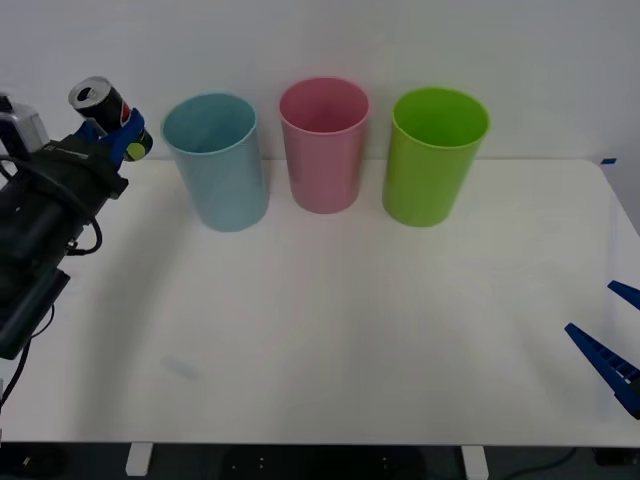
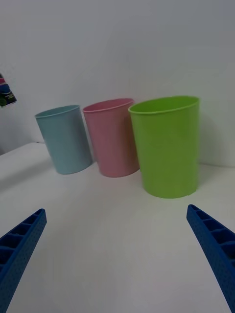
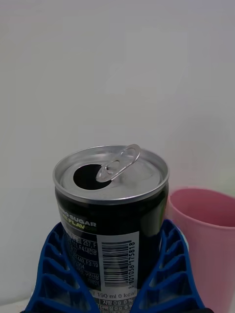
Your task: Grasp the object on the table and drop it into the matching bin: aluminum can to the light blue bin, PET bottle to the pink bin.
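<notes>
My left gripper [image 1: 118,128] is shut on the aluminum can [image 1: 100,102], a small dark can with an opened silver top, held high at the table's far left, left of the light blue bin [image 1: 214,160] and level with its rim. In the left wrist view the can [image 3: 111,215] sits between the blue ribbed fingers [image 3: 54,274], with the pink bin [image 3: 205,234] behind it. The pink bin [image 1: 324,143] stands in the middle of the back row. My right gripper [image 1: 612,335] is open, held well above the table's front right. The right wrist view shows the light blue bin [image 2: 64,139] and pink bin [image 2: 111,137].
A lime green bin [image 1: 434,155] stands right of the pink one, nearest in the right wrist view [image 2: 168,145]. All three bins are upright along the back of the white table [image 1: 330,330], against a white wall. The table's front half lies bare.
</notes>
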You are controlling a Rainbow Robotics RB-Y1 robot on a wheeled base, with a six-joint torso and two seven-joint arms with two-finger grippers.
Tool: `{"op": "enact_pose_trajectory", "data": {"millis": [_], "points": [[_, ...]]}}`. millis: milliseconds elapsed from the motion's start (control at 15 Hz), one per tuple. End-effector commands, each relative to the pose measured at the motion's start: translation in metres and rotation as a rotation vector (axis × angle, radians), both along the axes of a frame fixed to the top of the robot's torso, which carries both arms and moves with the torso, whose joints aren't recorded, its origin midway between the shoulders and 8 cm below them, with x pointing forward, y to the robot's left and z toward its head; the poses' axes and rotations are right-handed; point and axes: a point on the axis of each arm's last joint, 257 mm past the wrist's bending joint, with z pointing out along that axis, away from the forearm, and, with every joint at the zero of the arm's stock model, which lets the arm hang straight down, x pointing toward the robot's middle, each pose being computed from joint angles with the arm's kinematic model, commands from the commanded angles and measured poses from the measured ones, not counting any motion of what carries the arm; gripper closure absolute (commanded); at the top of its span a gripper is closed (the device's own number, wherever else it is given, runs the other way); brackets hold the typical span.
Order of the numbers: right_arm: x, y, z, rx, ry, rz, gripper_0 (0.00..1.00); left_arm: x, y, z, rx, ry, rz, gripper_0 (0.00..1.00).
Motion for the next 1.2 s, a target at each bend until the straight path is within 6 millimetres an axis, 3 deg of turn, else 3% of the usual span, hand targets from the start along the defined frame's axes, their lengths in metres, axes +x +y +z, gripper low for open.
{"op": "enact_pose_trajectory", "data": {"millis": [67,400,667,933,1200], "points": [[0.0,0.0,0.0,0.0,0.0,0.0,0.0,0.03,-0.019,0.005,0.025,0.013,-0.026,1.0],[0.0,0.0,0.0,0.0,0.0,0.0,0.0,0.08,-0.043,0.003,0.076,0.061,-0.037,1.0],[0.0,0.0,0.0,0.0,0.0,0.0,0.0,0.108,-0.059,0.0,0.115,0.1,-0.043,1.0],[0.0,0.0,0.0,0.0,0.0,0.0,0.0,0.125,-0.074,0.001,0.129,0.126,-0.056,1.0],[0.0,0.0,0.0,0.0,0.0,0.0,0.0,0.127,-0.079,0.002,0.137,0.127,-0.06,1.0]]}}
